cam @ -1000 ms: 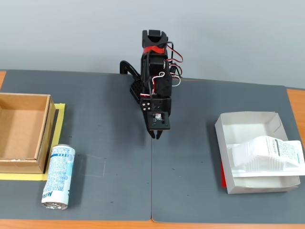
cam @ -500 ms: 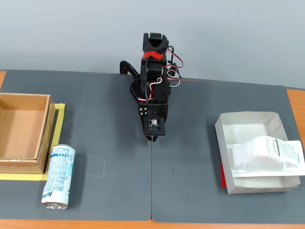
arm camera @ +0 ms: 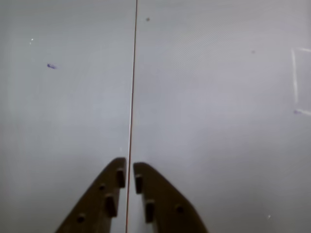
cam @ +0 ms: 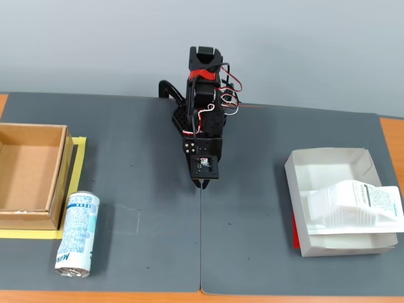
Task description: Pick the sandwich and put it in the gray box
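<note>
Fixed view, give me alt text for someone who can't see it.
The sandwich lies in the gray box at right, one end overhanging its wall. The black arm sits folded at center, gripper empty above the dark mat; a drink can lies beside a brown cardboard box at left.

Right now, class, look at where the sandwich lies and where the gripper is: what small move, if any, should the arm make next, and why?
Probably none beyond settling at rest. The sandwich already lies in the gray box, one end overhanging its right wall. The gripper holds nothing, its jaws nearly shut in the wrist view, over the bare mat.
</note>
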